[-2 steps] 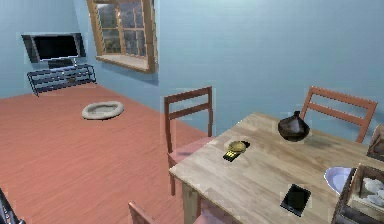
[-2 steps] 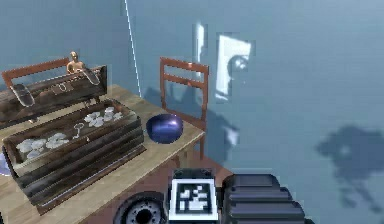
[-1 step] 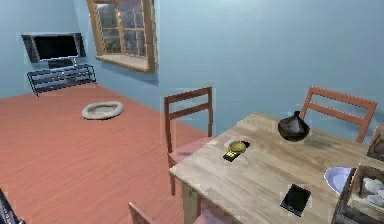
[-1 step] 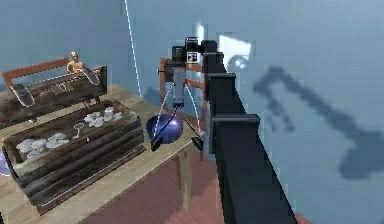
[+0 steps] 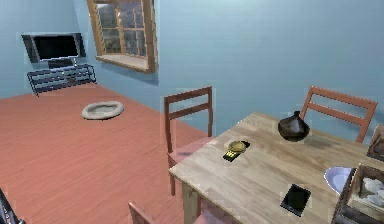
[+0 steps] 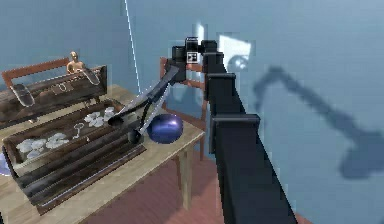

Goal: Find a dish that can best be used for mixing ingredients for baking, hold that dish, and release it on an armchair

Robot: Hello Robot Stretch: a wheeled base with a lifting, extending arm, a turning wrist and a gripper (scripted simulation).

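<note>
the arm [image 6: 236, 140] stretches toward a wooden table [image 6: 112, 176], its gripper [image 6: 138, 114] near what looks like a blue bowl [image 6: 165, 128]; whether it holds anything cannot be told.

I see a home, a room for sitting and eating. A TV [image 5: 53, 46] sits on a low stand [image 5: 62, 77] near a window [image 5: 123, 30]. Wooden chairs [image 5: 188, 96] stand at a wooden dining table [image 5: 262, 170]. The walls [image 5: 260, 50] are blue.

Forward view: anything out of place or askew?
One thing: a pale round ring lies on the red floor by the TV stand, far from the table. Could be a pet bed. Nothing else.
</note>
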